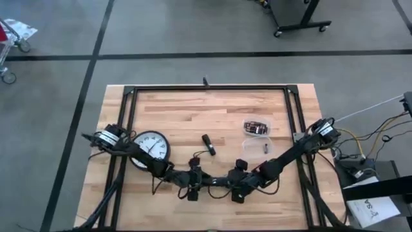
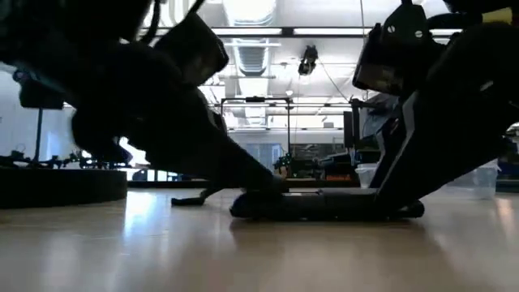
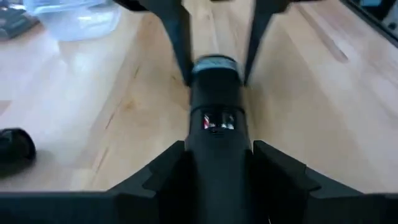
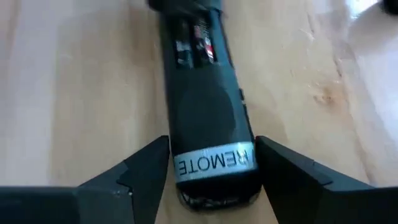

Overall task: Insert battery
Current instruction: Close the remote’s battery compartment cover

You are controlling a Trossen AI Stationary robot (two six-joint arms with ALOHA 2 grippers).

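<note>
High view: both dark arms reach in toward the near middle of the pale wooden table (image 1: 212, 116). The long black plastic remote control (image 1: 215, 183) lies flat between them, left gripper (image 1: 194, 186) at one end, right gripper (image 1: 239, 189) at the other. A round white wall clock (image 1: 152, 147) lies under the left arm, a clear plastic tub holding batteries (image 1: 256, 127) sits well apart toward the far right, and a small black flashlight lies near the middle

Low view: the remote (image 2: 324, 205) rests flat on the boards, an arm bearing down at each end. I cannot read the fingers from here

Left wrist view: my left fingers (image 3: 155, 177) straddle the remote body (image 3: 217, 143), touching both flanks, clamped on it. The open battery bay (image 3: 216, 121) shows cells with red markings inside. The tub (image 3: 74, 18) shows beyond

Right wrist view: right fingers (image 4: 146, 167) close on the end with the silver label reading REMOTE (image 4: 214, 163). The bay (image 4: 194, 40) lies farther along

Handling, my judgement: light, rigid, smooth shell, likely slippery; grip the long flat sides at the ends and keep off the bay. Batteries are small, round, prone to roll
</note>
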